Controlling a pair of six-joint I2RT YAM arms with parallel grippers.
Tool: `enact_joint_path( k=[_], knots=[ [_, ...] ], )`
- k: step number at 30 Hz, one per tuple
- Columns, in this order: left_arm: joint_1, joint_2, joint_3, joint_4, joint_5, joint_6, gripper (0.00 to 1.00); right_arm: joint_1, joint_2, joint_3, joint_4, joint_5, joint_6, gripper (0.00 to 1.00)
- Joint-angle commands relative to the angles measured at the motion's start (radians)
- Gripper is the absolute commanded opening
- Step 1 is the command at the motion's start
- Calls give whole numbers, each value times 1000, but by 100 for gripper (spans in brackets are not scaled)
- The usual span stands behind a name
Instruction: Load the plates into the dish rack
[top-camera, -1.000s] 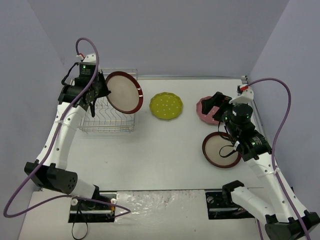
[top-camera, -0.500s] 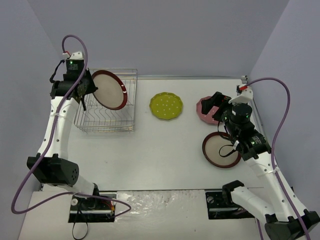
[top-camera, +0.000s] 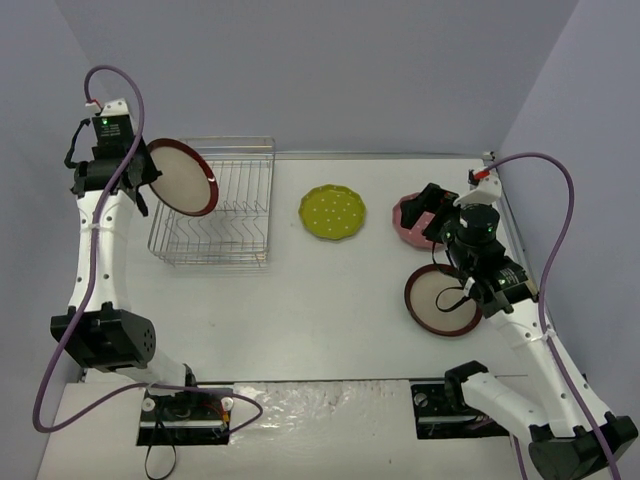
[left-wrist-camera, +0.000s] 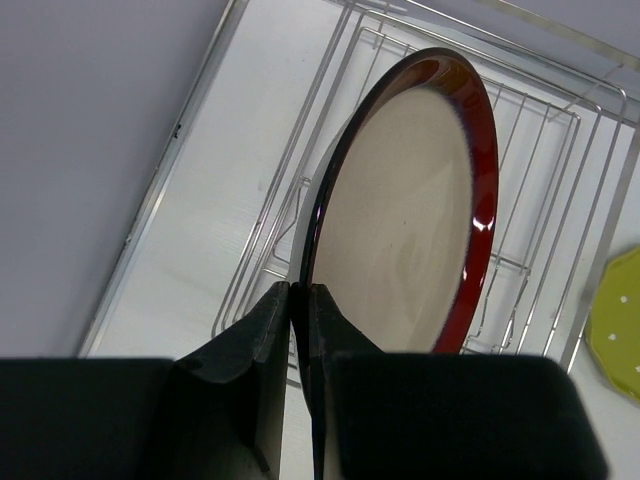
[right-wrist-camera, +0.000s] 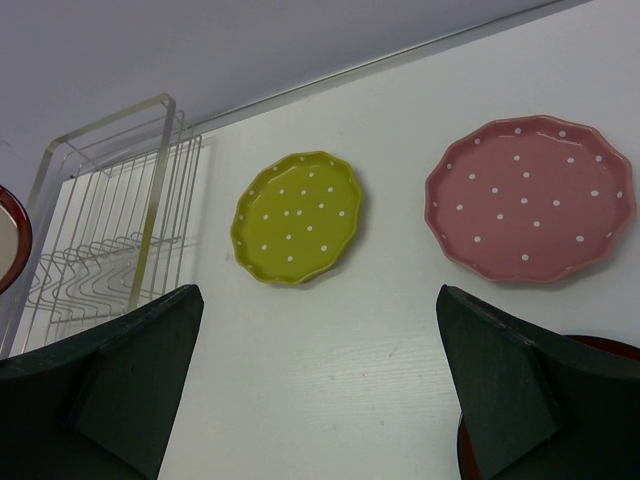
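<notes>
My left gripper (top-camera: 140, 182) is shut on the rim of a large plate (top-camera: 181, 177) with a dark red rim and beige centre. It holds the plate on edge above the left end of the silver wire dish rack (top-camera: 245, 215). The left wrist view shows the fingers (left-wrist-camera: 265, 320) pinching the plate (left-wrist-camera: 410, 210) over the rack (left-wrist-camera: 560, 190). My right gripper (top-camera: 432, 212) is open and empty above the pink dotted plate (top-camera: 406, 222). The yellow-green plate (top-camera: 332, 212) lies mid-table. A second red-rimmed plate (top-camera: 440, 300) lies flat under the right arm.
In the right wrist view the yellow-green plate (right-wrist-camera: 297, 217), the pink plate (right-wrist-camera: 530, 200) and the rack (right-wrist-camera: 110, 230) lie ahead of the open gripper (right-wrist-camera: 320, 370). Grey walls close in the back and both sides.
My left arm has carried the red-rimmed plate leftward, from over the rack's right end to its left end. The right arm has hardly moved.
</notes>
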Motion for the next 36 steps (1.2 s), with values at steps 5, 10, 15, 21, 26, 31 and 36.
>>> enact_joint_path(
  k=[5,10,15,21,26,31,36],
  knots=[
    [35,-13,45,221,-4,50,0,12,48,62,55,-22,-23,100],
    [57,-9,-21,286,-4,67,0,17,64,59,55,-28,-24,100],
    [57,-9,-59,325,-18,84,0,18,60,44,59,-29,-22,100],
    [57,5,-69,343,-28,95,0,18,53,29,67,-24,-22,100],
    [55,9,-89,365,-50,104,0,18,53,12,77,-29,-19,100],
    [55,14,-99,380,-62,111,0,19,53,6,78,-31,-23,100],
    [53,16,-100,387,-69,126,0,18,56,5,78,-31,-24,100]
  ],
)
